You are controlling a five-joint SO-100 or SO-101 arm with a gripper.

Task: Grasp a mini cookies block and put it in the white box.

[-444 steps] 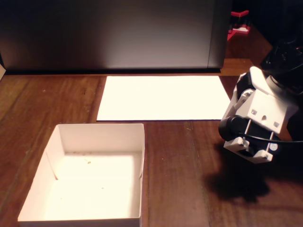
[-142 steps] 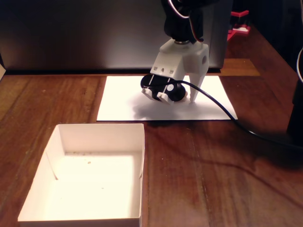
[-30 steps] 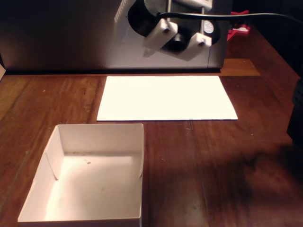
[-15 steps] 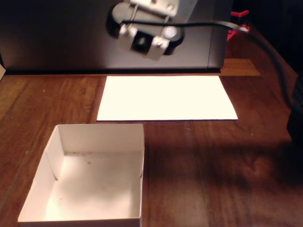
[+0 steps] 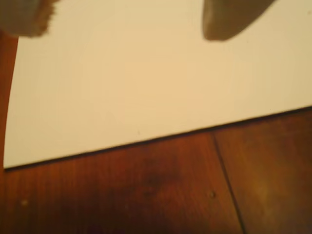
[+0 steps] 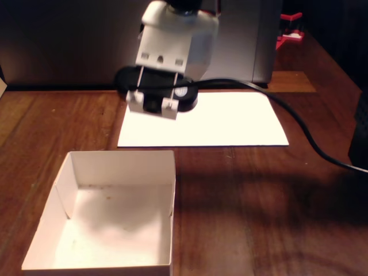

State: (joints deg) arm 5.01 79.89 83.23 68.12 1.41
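No mini cookies block shows in either view. The white box (image 6: 121, 168) sits open-topped at the front left of the wooden table, with only a few crumbs on its floor. In the fixed view the arm's white wrist housing (image 6: 172, 43) and black camera module (image 6: 154, 99) hang over the left end of a paper sheet, just behind the box; the fingers are hidden behind the housing. In the wrist view my gripper (image 5: 129, 22) is open: two fingertips (image 5: 234, 19) stand far apart at the top edge, with only bare paper between them.
A flat white paper sheet (image 6: 230, 121) lies behind the box; its near edge crosses the wrist view (image 5: 146, 73). A grey panel (image 6: 69, 40) closes off the back. A black cable (image 6: 299, 123) trails to the right. A dark object (image 6: 359, 132) stands at the right edge.
The arm has swung from high at the back down and forward to the paper's left end, turning its camera downward. Its shadow now falls partly into the box.
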